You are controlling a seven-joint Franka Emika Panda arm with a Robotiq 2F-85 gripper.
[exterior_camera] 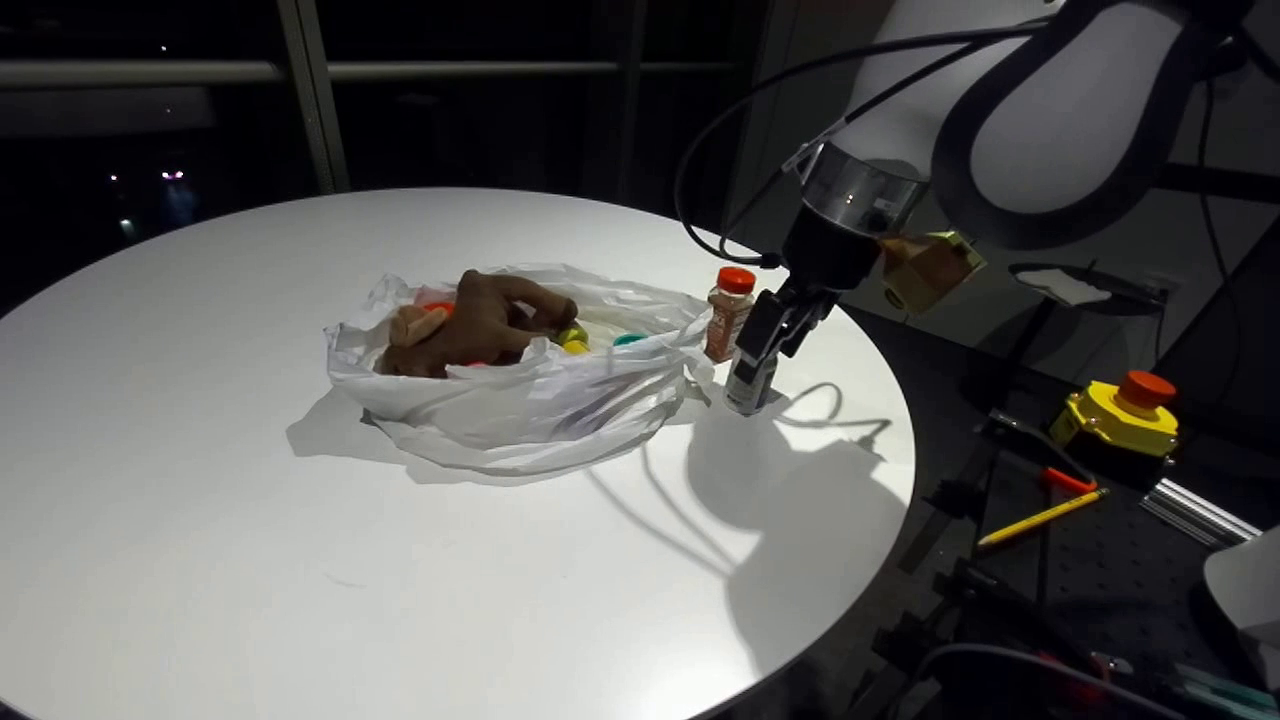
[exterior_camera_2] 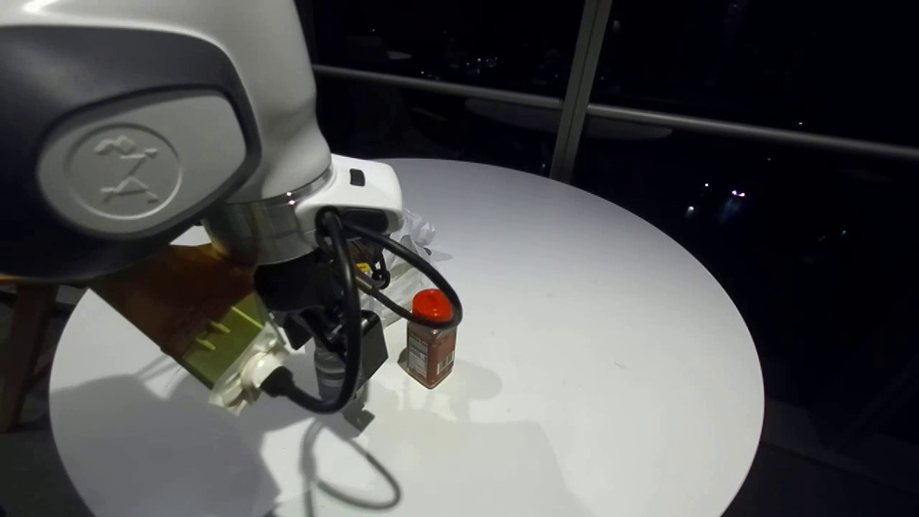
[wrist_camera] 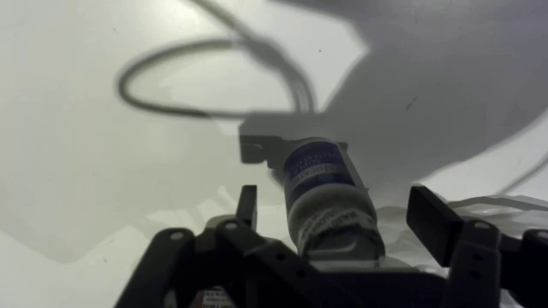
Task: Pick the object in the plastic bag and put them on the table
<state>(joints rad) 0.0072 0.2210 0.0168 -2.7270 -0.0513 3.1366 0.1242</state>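
In an exterior view, a round white table bears a crumpled whitish plastic bag left of centre, and an upright red-capped jar and blue-labelled bottle right of centre.

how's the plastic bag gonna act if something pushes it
The plastic bag would likely crumple rather than hold its shape, since its thin film is creased all over. Pushed from the side, it might drag the brown plush toy along, which lies inside it. Its edges look loose and ragged, so they may fold over or snag.

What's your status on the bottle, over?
Gripper open. Bottle between the jaws, standing on the table, ungripped. Red-capped jar and plastic bag close by.
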